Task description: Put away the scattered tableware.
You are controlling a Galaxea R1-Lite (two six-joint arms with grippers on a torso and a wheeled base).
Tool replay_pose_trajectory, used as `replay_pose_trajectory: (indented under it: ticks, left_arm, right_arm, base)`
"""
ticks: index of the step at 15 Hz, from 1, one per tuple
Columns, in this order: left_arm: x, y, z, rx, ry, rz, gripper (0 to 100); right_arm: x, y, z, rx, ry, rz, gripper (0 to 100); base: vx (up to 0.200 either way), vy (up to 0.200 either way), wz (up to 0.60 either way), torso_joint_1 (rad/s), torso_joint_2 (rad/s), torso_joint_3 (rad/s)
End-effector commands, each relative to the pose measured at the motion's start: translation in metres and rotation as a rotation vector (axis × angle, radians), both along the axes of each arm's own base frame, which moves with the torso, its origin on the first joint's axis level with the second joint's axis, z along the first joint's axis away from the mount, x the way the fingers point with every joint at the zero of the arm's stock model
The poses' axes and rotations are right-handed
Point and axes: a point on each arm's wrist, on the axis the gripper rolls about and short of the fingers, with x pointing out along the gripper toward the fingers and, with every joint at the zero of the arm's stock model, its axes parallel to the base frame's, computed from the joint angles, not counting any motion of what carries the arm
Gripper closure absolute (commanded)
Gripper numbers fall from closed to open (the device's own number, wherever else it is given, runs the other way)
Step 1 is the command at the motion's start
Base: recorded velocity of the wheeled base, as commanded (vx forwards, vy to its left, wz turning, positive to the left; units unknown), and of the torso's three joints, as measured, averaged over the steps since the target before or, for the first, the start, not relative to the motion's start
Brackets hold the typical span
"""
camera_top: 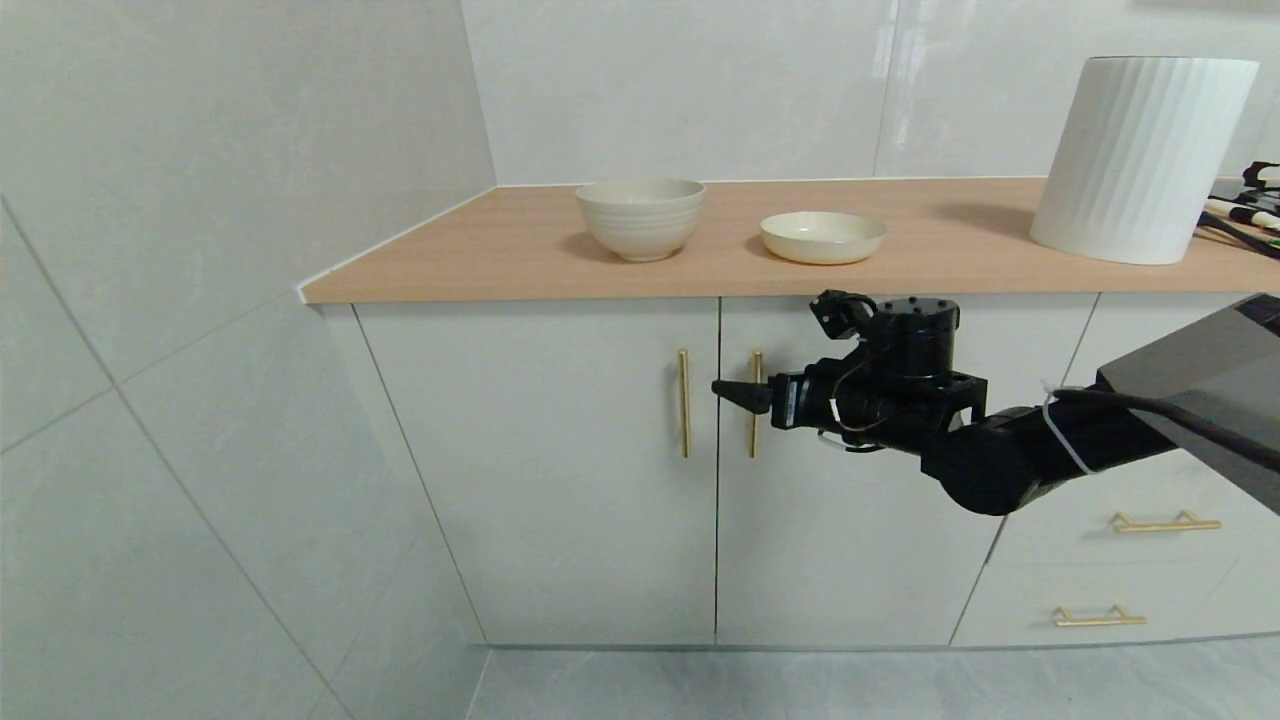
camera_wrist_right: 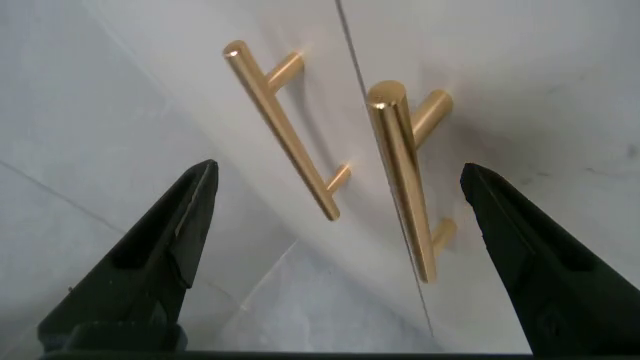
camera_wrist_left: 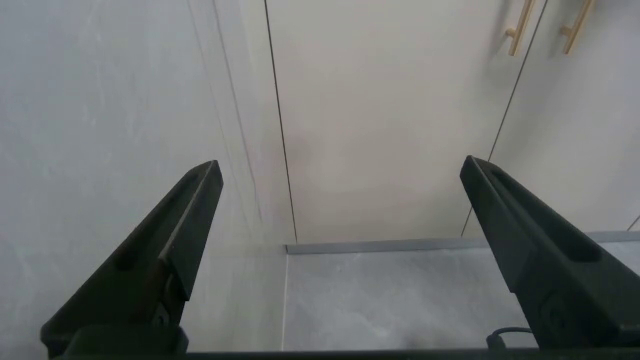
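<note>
Head view overlooks the cabinet (camera_top: 560,470) — right wrist faces its handles (camera_wrist_right: 400,170) close-up.

Left gripper (camera_wrist_left: 341,165) with fingers (camera_wrist_left: 175,240) spread wide, pale cabinet door (camera_wrist_left: 390,110), gold handles (camera_wrist_left: 517,25), grey floor (camera_wrist_left: 390,300)

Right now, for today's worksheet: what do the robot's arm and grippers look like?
The right arm is matte black with rounded joints; a white band wraps it and a black cable runs along it. A squat black cylinder sits above the right gripper, with thin wires beside it. The left gripper has two black wedge-shaped fingers tapering to points.
</note>
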Motion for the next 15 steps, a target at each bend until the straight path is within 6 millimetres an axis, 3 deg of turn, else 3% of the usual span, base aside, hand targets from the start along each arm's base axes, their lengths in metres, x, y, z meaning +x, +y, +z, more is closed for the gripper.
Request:
replay_pose_trajectory:
  ticks: [1, 7, 15]
  left_arm:
    - [0.0, 0.0, 0.0, 0.0, -0.001, 0.0, 0]
    - [0.0, 0.0, 0.0, 0.0, 0.001, 0.0, 0]
    - [0.0, 0.0, 0.0, 0.0, 0.001, 0.0, 0]
  right_arm:
    - [0.005, 0.003, -0.01, -0.003, 0.018, 0.0, 0]
    - [0.013, 0.012, -0.009, 0.166, 0.04, -0.001, 0]
    - [0.0, 0.018, -0.009, 0.232, 0.146, 0.113, 0]
  base:
    - [0.0, 0.0, 0.0, 0.0, 0.0, 0.0]
    - [0.0, 0.0, 0.0, 0.0, 0.0, 0.0]
    - [0.0, 0.0, 0.0, 0.0, 0.0, 0.0]
